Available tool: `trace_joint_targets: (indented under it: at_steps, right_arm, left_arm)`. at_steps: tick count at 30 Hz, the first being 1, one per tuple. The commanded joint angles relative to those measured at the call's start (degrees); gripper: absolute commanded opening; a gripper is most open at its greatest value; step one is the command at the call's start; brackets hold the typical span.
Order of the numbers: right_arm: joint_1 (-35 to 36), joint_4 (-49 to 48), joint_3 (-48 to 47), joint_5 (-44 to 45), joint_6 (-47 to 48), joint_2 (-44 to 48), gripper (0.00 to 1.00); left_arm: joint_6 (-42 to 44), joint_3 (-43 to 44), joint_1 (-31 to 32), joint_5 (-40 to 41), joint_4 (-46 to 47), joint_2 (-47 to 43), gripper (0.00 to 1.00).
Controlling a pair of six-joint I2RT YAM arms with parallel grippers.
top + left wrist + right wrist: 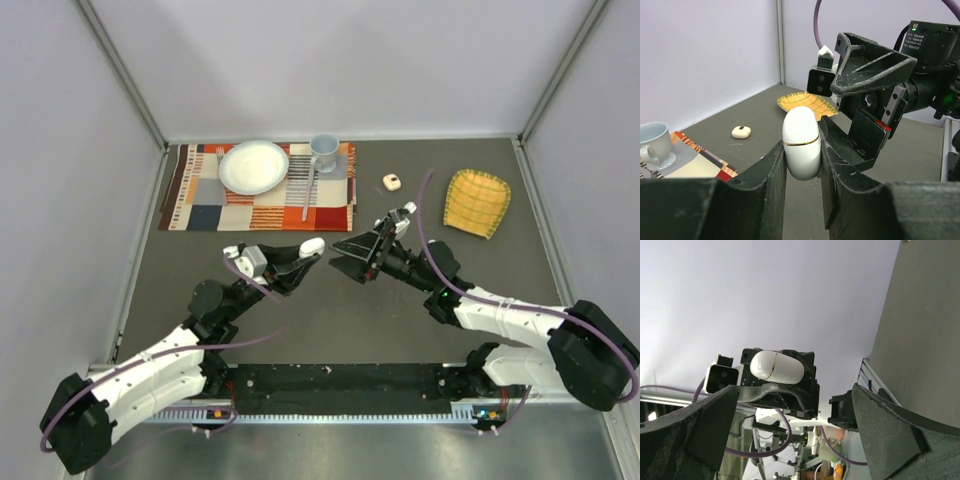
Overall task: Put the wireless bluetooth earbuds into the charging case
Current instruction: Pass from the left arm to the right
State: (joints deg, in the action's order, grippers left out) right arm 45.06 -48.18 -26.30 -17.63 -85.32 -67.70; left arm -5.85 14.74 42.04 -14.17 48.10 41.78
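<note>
Dark grey table (330,320) and pale walls make the setting. At the middle of the overhead view the white charging case (801,142) is clamped between the two fingers of the left gripper (306,250), lifted above the surface. In the left wrist view it stands upright, and its thin gold seam is closed, so the lid is shut. The earbuds I cannot find with certainty in any view.

Just right of the case, the right gripper (352,256) faces it with fingers wide apart and nothing between them. The two grippers are near but not touching.

Toward the upper right of the overhead frame a small cream object (392,182) with a dark spot lies on the table. It is too small to tell if it is a second case or a bud. A yellow woven dish (477,200) lies to its right. A striped placemat (200,200) with a plate (253,166), a cup (323,150) and a spoon (309,190) is at upper left.

I judge the step in hand is passing the case from the left gripper to the right, before any bud goes in. The next move asks the right fingers to close on the case before the left lets go. The smooth round shell may slip.
</note>
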Motion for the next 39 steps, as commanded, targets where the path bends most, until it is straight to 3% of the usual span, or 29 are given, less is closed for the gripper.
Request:
trace_joint_targets:
  at_steps: [1,7,15,29,34,37,39]
  right_arm:
    - [0.9,-4.4,-3.7,1.0,-0.8,-0.1,0.96]
    - [1.2,-8.8,-5.3,0.3,-3.8,-4.5,0.94]
    - [2.8,-13.6,-5.8,-1.1,-7.9,-9.1,0.75]
    - [4.6,-12.5,-4.0,0.9,-9.0,-7.5,0.62]
    - [4.6,-13.8,-4.1,0.8,-9.4,-7.8,0.52]
    - [4.5,-14.6,-3.8,0.9,-9.5,-7.8,0.38]
    - [4.6,-14.7,-3.8,0.9,-9.4,-7.8,0.37]
  left_arm:
    - [-0.3,0.8,0.1,-2.9,2.5,0.8,0.0]
    - [-2.0,1.4,0.1,-5.9,4.4,3.0,0.0]
    - [-2.3,1.3,0.1,-5.4,4.1,3.1,0.0]
    - [-0.7,0.9,0.1,-3.6,1.5,1.6,0.0]
    - [0.0,2.2,0.1,-5.7,-0.9,2.7,0.0]
    - [-0.1,2.3,0.1,-6.4,-1.1,3.0,0.0]
    - [-0.3,2.4,0.1,-6.7,-1.0,3.0,0.0]
